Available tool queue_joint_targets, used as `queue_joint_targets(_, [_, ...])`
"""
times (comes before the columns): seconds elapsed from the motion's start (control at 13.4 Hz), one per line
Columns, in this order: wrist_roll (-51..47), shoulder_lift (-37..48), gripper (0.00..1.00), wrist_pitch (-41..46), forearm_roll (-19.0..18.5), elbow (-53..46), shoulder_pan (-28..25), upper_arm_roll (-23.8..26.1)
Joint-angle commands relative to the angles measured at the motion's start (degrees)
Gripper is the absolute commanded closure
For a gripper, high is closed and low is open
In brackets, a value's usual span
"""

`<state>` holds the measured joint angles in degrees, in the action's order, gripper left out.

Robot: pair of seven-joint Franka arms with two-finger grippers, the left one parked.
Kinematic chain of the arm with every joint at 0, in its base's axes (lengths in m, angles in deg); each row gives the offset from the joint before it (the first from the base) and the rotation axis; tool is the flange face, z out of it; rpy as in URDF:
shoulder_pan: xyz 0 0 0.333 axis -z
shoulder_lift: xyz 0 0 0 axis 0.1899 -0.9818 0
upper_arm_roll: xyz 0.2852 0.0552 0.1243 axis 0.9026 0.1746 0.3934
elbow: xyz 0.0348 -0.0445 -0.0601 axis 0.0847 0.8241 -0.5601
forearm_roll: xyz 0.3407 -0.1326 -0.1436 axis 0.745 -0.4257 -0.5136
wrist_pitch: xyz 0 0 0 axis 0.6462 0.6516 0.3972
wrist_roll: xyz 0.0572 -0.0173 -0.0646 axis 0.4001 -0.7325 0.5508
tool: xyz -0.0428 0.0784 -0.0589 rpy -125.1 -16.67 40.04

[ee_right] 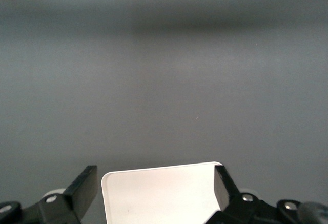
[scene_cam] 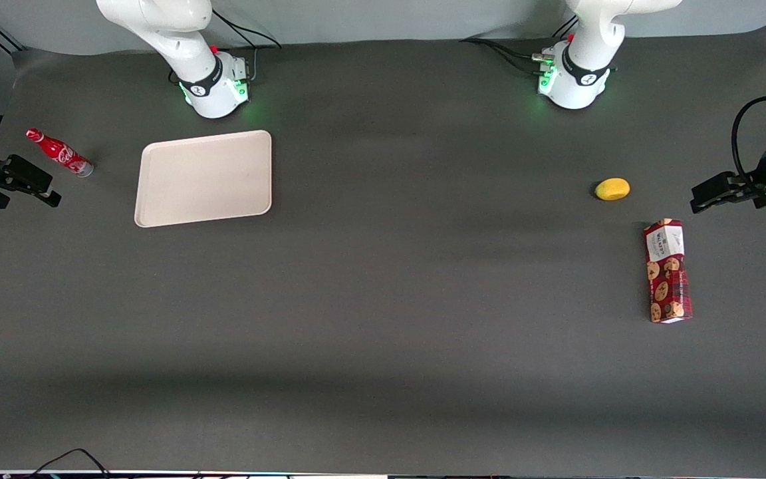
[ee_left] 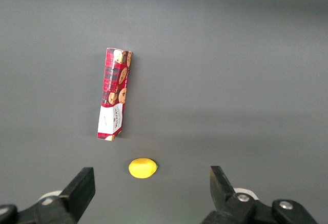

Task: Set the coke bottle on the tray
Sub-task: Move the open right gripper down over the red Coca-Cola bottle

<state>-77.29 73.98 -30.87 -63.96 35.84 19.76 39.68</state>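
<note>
The coke bottle (scene_cam: 58, 152) is small and red with white script. It lies on its side on the dark table at the working arm's end, beside the tray and apart from it. The cream-beige tray (scene_cam: 203, 178) lies flat and bare in front of the working arm's base. My right gripper (scene_cam: 49, 188) hovers just nearer the front camera than the bottle, open and empty. In the right wrist view the open gripper (ee_right: 155, 183) frames a rounded edge of the tray (ee_right: 154, 169). The bottle is out of that view.
A yellow lemon-like object (scene_cam: 612, 189) and a red cookie box (scene_cam: 667, 271) lie toward the parked arm's end of the table; both show in the left wrist view, the box (ee_left: 114, 101) and the yellow object (ee_left: 142, 167). The working arm's base (scene_cam: 213, 86) stands close to the tray.
</note>
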Motion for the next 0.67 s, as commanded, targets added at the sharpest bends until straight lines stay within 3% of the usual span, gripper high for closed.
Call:
queue_joint_targets(0.0, [-1.1,-1.2,0.0,1.4,1.3,-1.5,0.2,-0.1])
queue_joint_targets(0.22, [-1.0,-1.9,0.0,1.4,0.5,-1.3,0.2,-0.1])
queue_joint_targets(0.37, [-0.3,-1.9,0.0,3.7,-0.1,0.1,0.7,-3.5])
queue_joint_targets(0.52, [6.9,-1.6,0.0,7.1,-5.8,2.3,0.7,-6.4])
queue_joint_targets(0.6, [8.9,-1.4,0.0,6.9,-6.8,3.7,0.7,-8.4])
